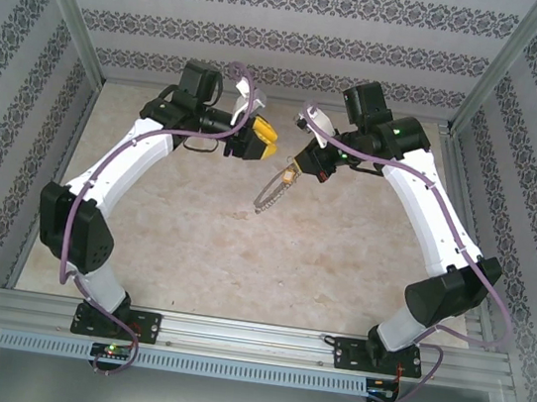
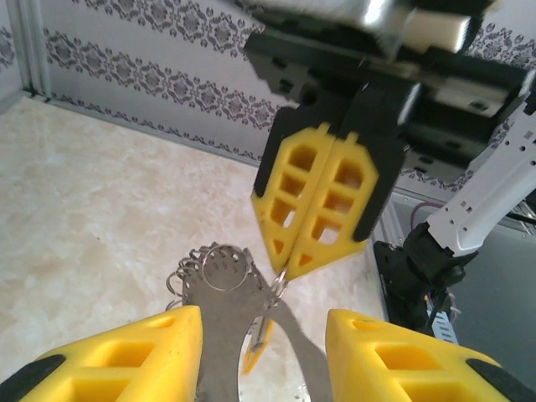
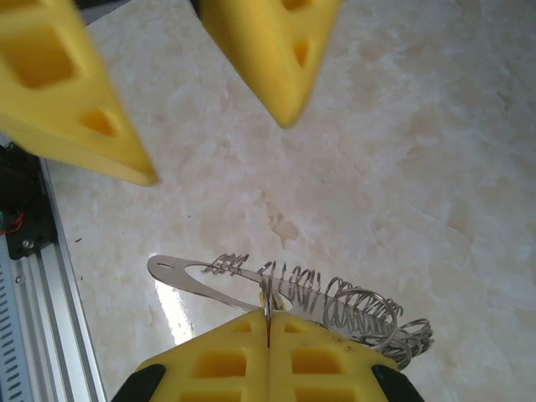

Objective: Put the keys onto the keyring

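Observation:
The keyring (image 1: pixel 269 197) hangs over the middle of the table from my right gripper (image 1: pixel 290 172). It is a flat silvery loop strung with several small wire rings (image 3: pixel 356 310). In the right wrist view my right gripper (image 3: pixel 268 316) is shut, pinching a thin ring at the keyring's edge (image 3: pixel 180 274). A small yellow-headed key (image 2: pixel 256 343) dangles at the top of the keyring (image 2: pixel 219 301), just below the right gripper's tip (image 2: pixel 289 261). My left gripper (image 2: pixel 261 325) is open, its fingers still short of the keyring and not touching it. From above, the left gripper (image 1: pixel 262 143) sits just left of the right one.
The pale marble-patterned tabletop (image 1: pixel 193 240) lies below both arms. Patterned walls and aluminium posts (image 1: pixel 70 8) close in the back and sides. A metal rail (image 1: pixel 249 336) runs along the near edge by the arm bases.

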Controlling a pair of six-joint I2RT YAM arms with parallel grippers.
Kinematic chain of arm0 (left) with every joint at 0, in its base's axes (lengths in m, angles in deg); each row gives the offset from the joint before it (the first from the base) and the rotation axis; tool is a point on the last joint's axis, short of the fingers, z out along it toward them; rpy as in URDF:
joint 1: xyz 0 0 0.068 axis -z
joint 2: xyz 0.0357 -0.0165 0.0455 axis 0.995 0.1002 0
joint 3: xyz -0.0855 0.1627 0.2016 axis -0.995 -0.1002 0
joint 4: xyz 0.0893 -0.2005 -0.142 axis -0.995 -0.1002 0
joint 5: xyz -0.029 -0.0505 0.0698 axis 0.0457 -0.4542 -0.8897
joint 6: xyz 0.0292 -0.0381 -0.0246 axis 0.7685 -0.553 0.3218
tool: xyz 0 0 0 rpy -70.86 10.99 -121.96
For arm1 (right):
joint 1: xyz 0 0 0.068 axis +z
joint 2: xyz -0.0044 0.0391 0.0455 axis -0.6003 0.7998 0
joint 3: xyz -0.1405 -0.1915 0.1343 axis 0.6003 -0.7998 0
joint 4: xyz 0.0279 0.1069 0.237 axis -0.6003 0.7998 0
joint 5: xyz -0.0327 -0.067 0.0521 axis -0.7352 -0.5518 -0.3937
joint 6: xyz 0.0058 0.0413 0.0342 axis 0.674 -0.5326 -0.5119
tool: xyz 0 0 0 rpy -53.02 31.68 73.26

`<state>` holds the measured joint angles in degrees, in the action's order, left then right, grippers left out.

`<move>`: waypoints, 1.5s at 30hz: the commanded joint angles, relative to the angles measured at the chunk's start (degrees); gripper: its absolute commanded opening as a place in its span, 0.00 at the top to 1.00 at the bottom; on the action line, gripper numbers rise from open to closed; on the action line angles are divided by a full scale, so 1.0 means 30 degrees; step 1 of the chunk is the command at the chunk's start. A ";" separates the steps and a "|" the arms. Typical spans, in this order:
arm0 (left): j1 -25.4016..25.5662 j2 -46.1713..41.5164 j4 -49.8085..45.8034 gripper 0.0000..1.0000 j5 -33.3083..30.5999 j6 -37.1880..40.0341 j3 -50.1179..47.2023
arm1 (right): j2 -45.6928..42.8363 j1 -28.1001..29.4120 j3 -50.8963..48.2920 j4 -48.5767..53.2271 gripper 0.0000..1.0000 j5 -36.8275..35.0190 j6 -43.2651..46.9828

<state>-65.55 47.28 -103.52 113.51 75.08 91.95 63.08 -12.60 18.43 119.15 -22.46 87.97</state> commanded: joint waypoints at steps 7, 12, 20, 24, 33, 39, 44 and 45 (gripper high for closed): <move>0.0567 0.1214 -0.2811 0.58 0.1487 0.2045 0.1688 | -0.0146 0.0477 0.0672 0.0114 1.00 0.1162 0.0623; 0.0905 0.1729 -0.4000 0.59 0.1900 0.2780 0.2332 | -0.0044 0.0632 0.0694 0.0004 1.00 0.1191 0.0647; 0.1214 0.2334 -0.5525 0.64 0.2408 0.3836 0.3010 | 0.0016 0.0691 0.0694 -0.0267 1.00 0.1074 0.0520; 0.1223 0.2415 -0.5913 0.64 0.2710 0.4194 0.3062 | -0.0101 0.0691 0.0590 -0.0435 1.00 0.1008 0.0504; 0.1363 0.2697 -0.6186 0.66 0.2926 0.4346 0.3449 | -0.0161 0.0711 0.0511 -0.0684 1.00 0.1100 0.0388; 0.1584 0.2981 -0.6220 0.81 0.3003 0.4343 0.3790 | -0.0103 0.0794 0.0551 -0.0711 1.00 0.1181 0.0388; 0.1728 0.2991 -0.5979 1.00 0.2857 0.4222 0.3744 | -0.0098 0.0838 0.0535 -0.0817 1.00 0.1053 0.0345; 0.1727 0.2991 -0.5934 1.00 0.2830 0.4223 0.3717 | -0.0157 0.0838 0.0520 -0.0910 1.00 0.0973 0.0299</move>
<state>-61.86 55.93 -121.07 119.94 86.90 101.68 63.05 -11.13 18.51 119.50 -21.24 88.98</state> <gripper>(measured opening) 0.048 0.050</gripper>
